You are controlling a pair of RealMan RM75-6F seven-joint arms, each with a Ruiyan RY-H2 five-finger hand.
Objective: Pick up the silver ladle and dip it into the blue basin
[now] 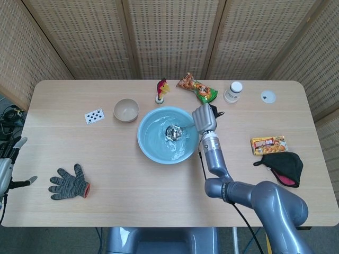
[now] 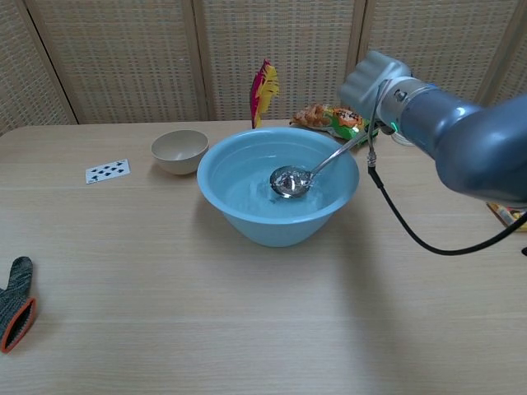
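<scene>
Table [image 1: 159, 185] holds the blue basin [image 1: 153, 148] near centre. Right arm reaches over the basin's right rim; right hand [image 1: 203, 117] is closed around the handle of the ladle [image 2: 290, 181]. Ladle bowl sits low inside the basin, handle slanting up over the rim to the hand. Judged: pick-up done, dip essentially made; whether the bowl touches the basin floor cannot be told. Left hand [image 1: 6, 168] at table's left edge, fingers apart, holding nothing. Glove [image 1: 69, 182] lies near it.
</scene>
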